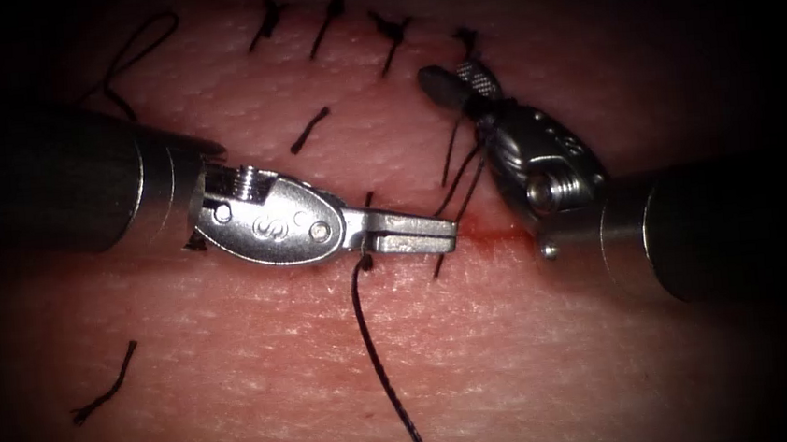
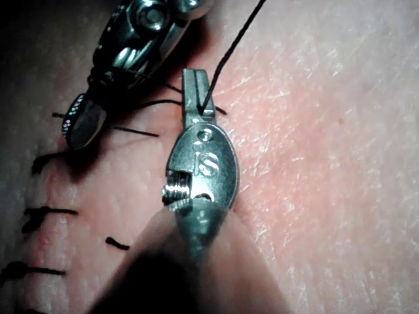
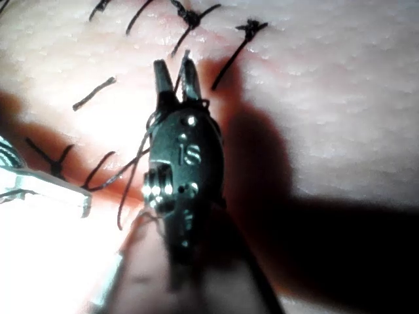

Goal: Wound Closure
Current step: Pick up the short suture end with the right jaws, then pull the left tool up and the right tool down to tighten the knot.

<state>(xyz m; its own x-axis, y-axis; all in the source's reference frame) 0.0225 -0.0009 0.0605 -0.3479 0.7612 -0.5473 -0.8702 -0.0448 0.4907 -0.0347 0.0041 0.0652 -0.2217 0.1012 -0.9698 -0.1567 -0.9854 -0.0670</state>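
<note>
Endoscope: looks down on the tissue (image 1: 536,369) from above and in front, close in. Left tool (image 1: 413,233) enters from picture left, right tool (image 1: 457,80) from picture right, the cut (image 1: 498,233) running across between them.

Left wrist view: rides behind the left tool (image 2: 195,91), looks along its shaft at its jaws from very close. It also catches the right tool (image 2: 85,121) and the stitches (image 2: 46,212).

Right wrist view: same setup behind the right tool (image 3: 175,75), very close, facing the stitches (image 3: 190,16); the left tool (image 3: 46,190) edges in.

Shared by all three: both tool tips, thread (image 1: 381,362) around them, stitch row (image 1: 330,15).
</note>
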